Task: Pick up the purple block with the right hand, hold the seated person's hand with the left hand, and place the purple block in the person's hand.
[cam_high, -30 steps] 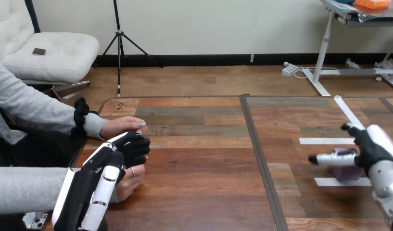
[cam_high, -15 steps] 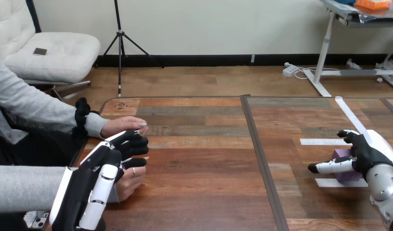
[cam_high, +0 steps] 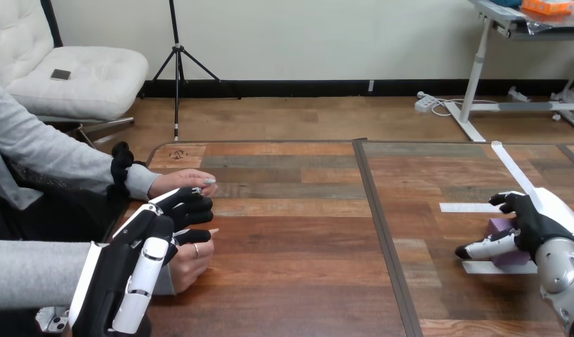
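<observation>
On my right hand [cam_high: 535,225], fingers [cam_high: 506,204] curl behind the purple block [cam_high: 497,226], thumb in front: the pickup step. Next, a firm squeeze, then lift.

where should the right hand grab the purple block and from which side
Probably by its near and far upright faces, coming from above and the right, where the right hand hangs over it. The purple block lies flat on the table; those flat, parallel faces suit a pinch.
</observation>
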Available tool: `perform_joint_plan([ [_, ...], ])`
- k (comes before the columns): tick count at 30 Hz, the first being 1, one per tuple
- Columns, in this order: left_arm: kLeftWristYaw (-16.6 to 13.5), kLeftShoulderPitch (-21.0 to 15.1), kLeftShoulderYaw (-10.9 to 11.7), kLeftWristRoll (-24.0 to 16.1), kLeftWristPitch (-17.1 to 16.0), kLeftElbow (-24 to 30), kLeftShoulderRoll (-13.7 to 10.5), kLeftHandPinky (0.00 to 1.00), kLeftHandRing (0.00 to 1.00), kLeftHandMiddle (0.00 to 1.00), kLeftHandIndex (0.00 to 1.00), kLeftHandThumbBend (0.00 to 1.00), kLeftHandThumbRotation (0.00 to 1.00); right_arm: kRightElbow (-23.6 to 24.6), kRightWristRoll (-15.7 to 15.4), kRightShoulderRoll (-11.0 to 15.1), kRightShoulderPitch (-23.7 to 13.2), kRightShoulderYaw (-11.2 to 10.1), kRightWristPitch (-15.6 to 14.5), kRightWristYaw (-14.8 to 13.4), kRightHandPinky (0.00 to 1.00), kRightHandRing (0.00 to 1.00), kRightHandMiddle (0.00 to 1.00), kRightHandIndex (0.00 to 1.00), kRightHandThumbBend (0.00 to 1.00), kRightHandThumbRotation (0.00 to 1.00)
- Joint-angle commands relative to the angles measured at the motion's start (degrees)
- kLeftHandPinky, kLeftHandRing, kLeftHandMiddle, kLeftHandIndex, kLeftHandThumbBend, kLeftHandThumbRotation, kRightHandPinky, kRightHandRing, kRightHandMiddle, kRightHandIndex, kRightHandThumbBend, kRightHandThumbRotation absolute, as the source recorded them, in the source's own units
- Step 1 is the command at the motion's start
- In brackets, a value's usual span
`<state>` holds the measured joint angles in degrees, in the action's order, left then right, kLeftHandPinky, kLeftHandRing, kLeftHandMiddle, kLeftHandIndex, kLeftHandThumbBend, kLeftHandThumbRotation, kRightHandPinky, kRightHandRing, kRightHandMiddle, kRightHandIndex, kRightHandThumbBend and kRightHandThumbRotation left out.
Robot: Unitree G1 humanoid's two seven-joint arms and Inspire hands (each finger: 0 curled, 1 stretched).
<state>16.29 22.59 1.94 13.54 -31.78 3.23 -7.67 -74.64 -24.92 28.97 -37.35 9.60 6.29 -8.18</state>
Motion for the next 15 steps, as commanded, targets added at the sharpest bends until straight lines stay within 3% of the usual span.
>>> perform_joint_plan([
  [1, -0.2, -1.7, 0.6, -0.2, 0.0, 3.3, 0.0, 0.67, 0.74, 0.74, 0.72, 0.52, 0.84, -1.0, -1.0, -1.5, 1.3, 1.9, -1.1, 0.6, 0.42, 0.57, 0.65, 0.79, 1.0, 0.03],
  [2, -0.2, -1.7, 0.6, -0.2, -0.1, 3.4, 0.0, 0.67, 0.74, 0.74, 0.72, 0.52, 0.84, -1.0, -1.1, -1.5, 1.3, 2.0, -1.2, 0.5, 0.37, 0.52, 0.6, 0.77, 1.0, 0.02],
  [6, -0.3, -2.0, 0.8, -0.5, -0.5, 3.1, 0.1, 0.67, 0.74, 0.74, 0.72, 0.51, 0.85, -0.9, -1.1, -1.4, 1.5, 2.1, -1.1, -0.1, 0.33, 0.47, 0.56, 0.74, 1.0, 0.01],
  [15, -0.2, -2.5, 1.0, -0.5, -1.1, 2.6, 0.2, 0.65, 0.73, 0.73, 0.71, 0.49, 0.86, -0.9, -0.6, -1.2, 2.4, 1.7, 0.7, -1.7, 0.43, 0.51, 0.57, 0.63, 0.94, 0.0],
])
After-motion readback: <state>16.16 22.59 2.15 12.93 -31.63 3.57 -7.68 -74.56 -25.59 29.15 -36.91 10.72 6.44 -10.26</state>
